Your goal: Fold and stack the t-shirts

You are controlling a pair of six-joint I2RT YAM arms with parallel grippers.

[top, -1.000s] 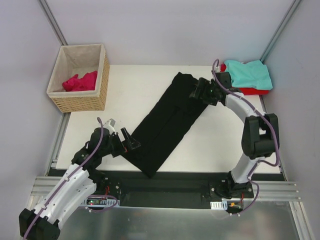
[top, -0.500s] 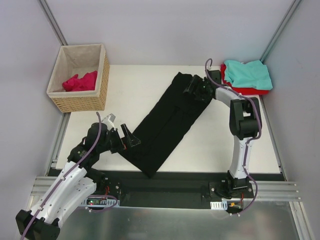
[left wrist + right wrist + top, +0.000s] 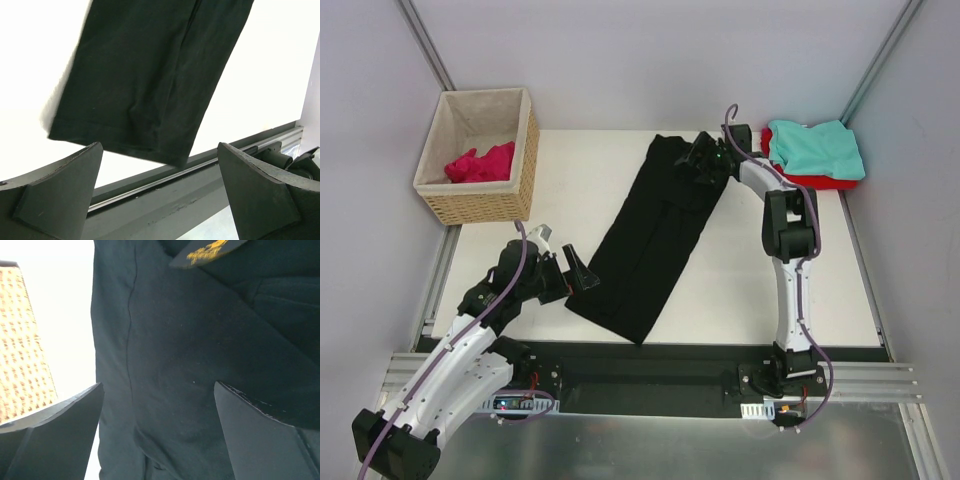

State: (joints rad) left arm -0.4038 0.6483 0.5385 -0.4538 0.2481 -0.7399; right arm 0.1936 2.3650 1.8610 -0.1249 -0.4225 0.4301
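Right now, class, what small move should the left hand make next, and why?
Probably lower the left hand onto the near hem of the black shirt and pinch it: the hand is open beside it, and the long strip needs folding.

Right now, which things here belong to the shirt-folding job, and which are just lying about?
Part of the job: black shirt, teal shirt, red shirt under the teal one, pink shirt in the basket.
Also part of the job: wicker basket, table.
Just lying about: nothing.

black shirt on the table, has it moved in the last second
Yes. The black shirt has swung its far end left, away from the teal shirt and toward the basket, so it lies less slanted.
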